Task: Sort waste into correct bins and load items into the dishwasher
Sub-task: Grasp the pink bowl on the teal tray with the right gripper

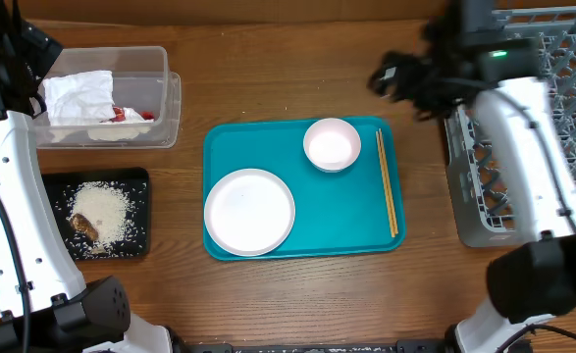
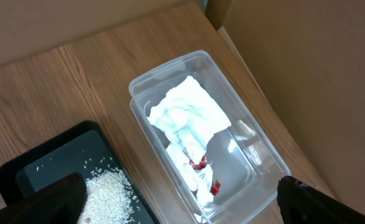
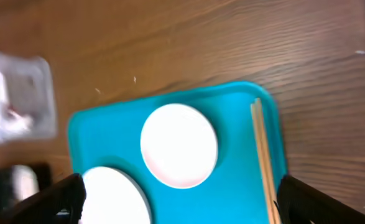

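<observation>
Right fingers (image 3: 61,198) stand spread wide with nothing between them, and my wrist view looks down past them at the small white bowl (image 3: 179,145) on the teal tray (image 3: 107,124). Left fingers (image 2: 61,198) are just as wide apart and empty. They hover over the clear tub (image 2: 170,65), where the crumpled napkin (image 2: 188,112) lies with the red wrapper (image 2: 202,165) showing at its edge.

From overhead, I see the teal tray at the centre of the surface (image 1: 268,59). The bowl is at its 1 o'clock, the white plate (image 1: 249,211) at 7 o'clock, and the chopsticks (image 1: 388,181) lie along the 3 o'clock edge. The tub is at 10 o'clock. The black tray (image 1: 138,240) is at 8 o'clock, holding rice (image 1: 106,208) and a brown scrap (image 1: 83,227). The grey rack (image 1: 572,49) stands at 2 o'clock, with my right arm partly across it.
</observation>
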`<act>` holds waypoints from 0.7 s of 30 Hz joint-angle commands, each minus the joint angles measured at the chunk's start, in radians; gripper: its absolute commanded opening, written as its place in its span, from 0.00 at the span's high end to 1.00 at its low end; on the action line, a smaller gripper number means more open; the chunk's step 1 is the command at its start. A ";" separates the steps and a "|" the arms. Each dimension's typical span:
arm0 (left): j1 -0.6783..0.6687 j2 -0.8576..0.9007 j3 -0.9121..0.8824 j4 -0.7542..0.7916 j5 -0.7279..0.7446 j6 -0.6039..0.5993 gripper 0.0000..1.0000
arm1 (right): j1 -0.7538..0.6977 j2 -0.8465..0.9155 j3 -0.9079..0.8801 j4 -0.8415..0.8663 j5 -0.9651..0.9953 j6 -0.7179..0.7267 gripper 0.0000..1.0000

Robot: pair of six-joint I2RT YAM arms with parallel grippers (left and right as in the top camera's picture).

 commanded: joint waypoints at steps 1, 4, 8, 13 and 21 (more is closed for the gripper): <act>-0.001 0.005 0.002 0.000 -0.017 -0.006 0.00 | 0.105 0.004 -0.006 0.024 0.177 -0.014 0.00; -0.001 0.005 0.002 0.000 -0.017 -0.006 0.00 | 0.202 0.016 -0.045 0.086 0.177 -0.008 0.07; -0.001 0.005 0.002 0.001 -0.017 -0.006 0.00 | 0.300 0.051 -0.122 0.204 0.179 0.047 0.31; -0.001 0.005 0.002 0.000 -0.017 -0.006 0.00 | 0.386 0.126 -0.190 0.302 0.296 0.112 0.35; -0.001 0.005 0.002 0.000 -0.017 -0.006 0.00 | 0.472 0.283 -0.192 0.320 0.407 0.182 0.44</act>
